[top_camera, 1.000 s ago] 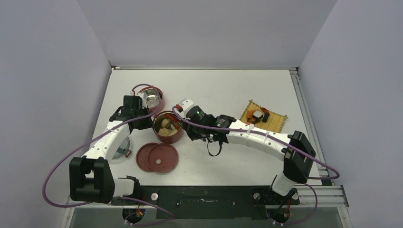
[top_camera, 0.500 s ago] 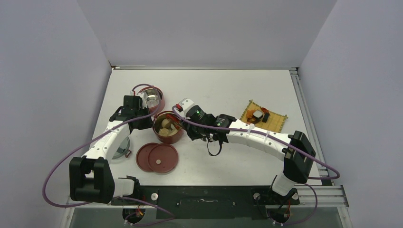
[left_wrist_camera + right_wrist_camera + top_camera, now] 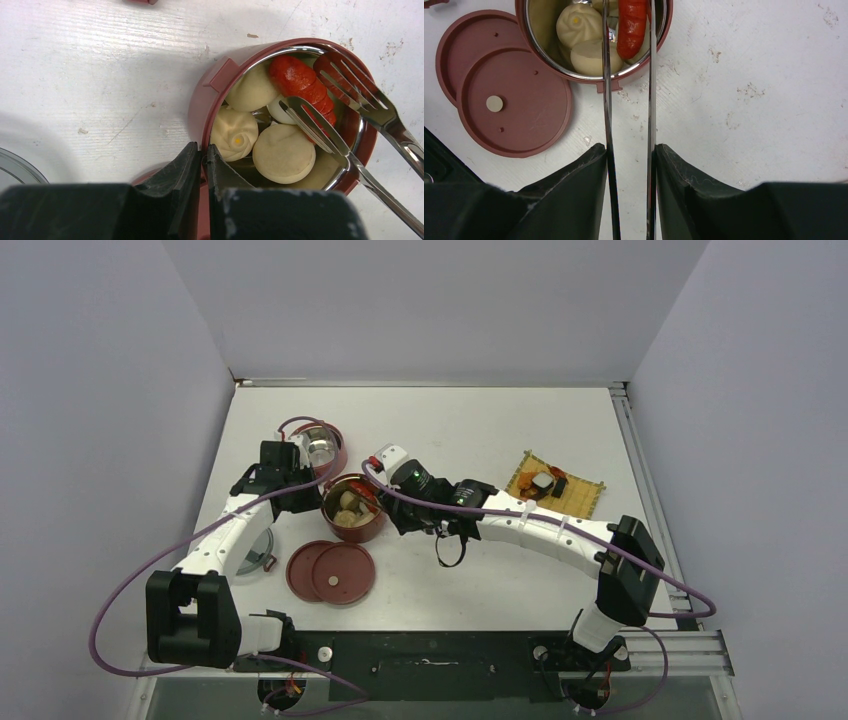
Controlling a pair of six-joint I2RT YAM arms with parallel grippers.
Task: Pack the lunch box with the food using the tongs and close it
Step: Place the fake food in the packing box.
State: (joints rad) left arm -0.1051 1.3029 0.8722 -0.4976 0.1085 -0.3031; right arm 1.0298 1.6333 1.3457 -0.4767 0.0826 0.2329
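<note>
Support for the bowl seems the reason the left tool (image 3: 204, 162) is pinched shut on the wall of the round dark-red, steel-lined lunch box bowl (image 3: 216, 82), while the right tool (image 3: 630, 150) clamps the long thin silver metal tongs (image 3: 381, 112) narrowly so their forked tips straddle the red sausage piece (image 3: 299, 80) lying on the pale cream round buns (image 3: 283, 152) inside. The tips stand apart (I judge the sausage set down, not gripped, though I cannot be sure). The right wrist view cuts them off, and from above the food on the yellow woven mat (image 3: 580, 498) at the right of the white bench (image 3: 480, 430) is too small to sort.
</note>
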